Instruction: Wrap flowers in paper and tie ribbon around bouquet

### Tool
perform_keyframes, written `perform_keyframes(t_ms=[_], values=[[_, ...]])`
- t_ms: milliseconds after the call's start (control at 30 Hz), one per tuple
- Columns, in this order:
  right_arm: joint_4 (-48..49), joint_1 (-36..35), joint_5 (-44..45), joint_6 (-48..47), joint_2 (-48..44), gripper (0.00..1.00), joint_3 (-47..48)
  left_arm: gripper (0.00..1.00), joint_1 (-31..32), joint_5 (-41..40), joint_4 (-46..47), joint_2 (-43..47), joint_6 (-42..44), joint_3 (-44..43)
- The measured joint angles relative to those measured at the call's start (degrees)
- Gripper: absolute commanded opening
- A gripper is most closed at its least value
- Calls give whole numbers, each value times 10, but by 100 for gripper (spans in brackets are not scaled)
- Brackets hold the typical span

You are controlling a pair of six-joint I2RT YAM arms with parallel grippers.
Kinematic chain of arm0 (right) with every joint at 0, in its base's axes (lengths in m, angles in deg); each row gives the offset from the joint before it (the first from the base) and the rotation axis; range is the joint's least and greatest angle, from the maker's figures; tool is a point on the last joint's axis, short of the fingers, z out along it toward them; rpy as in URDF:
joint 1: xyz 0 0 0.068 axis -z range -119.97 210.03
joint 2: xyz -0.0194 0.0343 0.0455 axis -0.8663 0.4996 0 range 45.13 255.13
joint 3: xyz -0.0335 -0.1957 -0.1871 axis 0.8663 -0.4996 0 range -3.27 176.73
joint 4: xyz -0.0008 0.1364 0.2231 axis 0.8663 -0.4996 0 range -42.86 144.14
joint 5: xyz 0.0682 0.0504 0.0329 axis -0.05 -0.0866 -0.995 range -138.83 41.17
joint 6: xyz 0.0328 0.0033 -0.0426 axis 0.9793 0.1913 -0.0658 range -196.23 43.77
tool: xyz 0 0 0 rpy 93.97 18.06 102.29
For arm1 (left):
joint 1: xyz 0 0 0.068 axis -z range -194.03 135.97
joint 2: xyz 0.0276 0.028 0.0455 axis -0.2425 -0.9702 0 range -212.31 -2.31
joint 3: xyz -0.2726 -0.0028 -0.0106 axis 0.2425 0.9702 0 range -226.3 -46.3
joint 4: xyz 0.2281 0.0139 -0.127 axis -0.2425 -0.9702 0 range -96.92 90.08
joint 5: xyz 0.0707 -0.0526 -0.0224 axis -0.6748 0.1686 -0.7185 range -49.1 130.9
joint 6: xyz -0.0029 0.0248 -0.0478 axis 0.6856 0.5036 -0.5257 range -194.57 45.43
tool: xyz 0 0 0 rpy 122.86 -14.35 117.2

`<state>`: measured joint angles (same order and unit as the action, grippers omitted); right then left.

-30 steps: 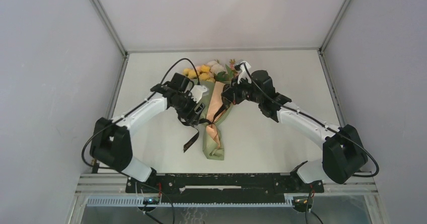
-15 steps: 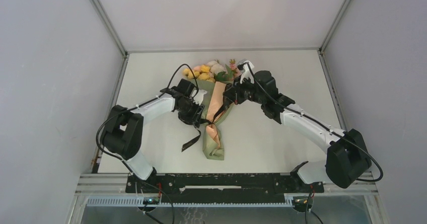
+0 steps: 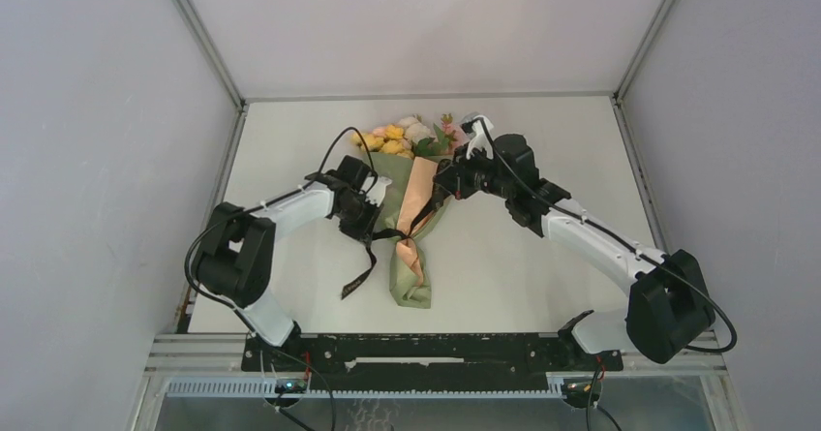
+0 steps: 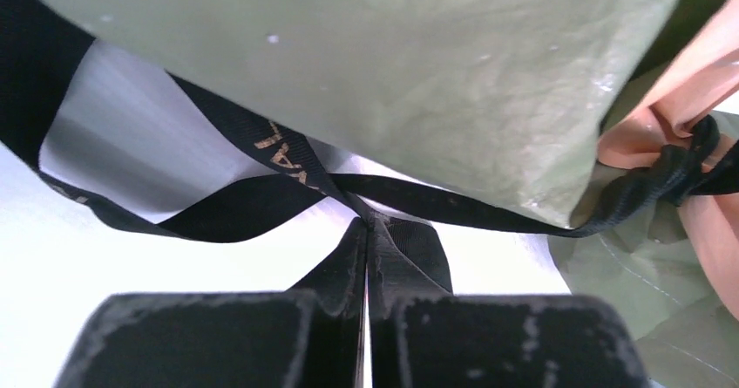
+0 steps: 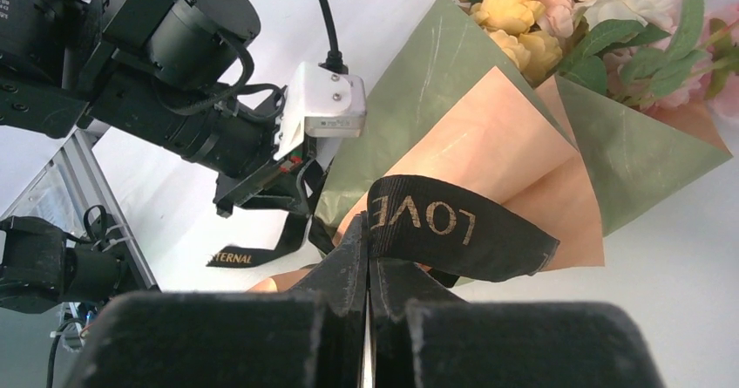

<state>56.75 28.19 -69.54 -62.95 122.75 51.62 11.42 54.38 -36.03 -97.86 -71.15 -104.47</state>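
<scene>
Off-white matte tabletop (image 3: pixel 542 160), boxed in by plain pale grey panels: back wall (image 3: pixel 426 24), left wall (image 3: pixel 87 160), right wall (image 3: pixel 745 160). Silver aluminium struts (image 3: pixel 198 34) run up both back corners, with another along the table's back edge. Near edge: black mounting rail (image 3: pixel 426 349), with a slotted grey cable duct (image 3: pixel 223 386) below it. Lighting is even and diffuse, with soft shadows only. The tabletop blows out to white in the left wrist view.

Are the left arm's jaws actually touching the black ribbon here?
Touching. The left wrist view shows the left gripper with its jaws shut on the ribbon, which is pinched between them.
</scene>
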Motion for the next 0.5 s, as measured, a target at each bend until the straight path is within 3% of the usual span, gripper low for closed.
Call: perform_keyframes(t_ms=[233,500], values=[[-26,17,3,1,-30,0,-1,0,-45,-8,-21,33,34,0],[-57,32,13,1,-59,0,-1,0,-126,-157,-11,177,167,25]])
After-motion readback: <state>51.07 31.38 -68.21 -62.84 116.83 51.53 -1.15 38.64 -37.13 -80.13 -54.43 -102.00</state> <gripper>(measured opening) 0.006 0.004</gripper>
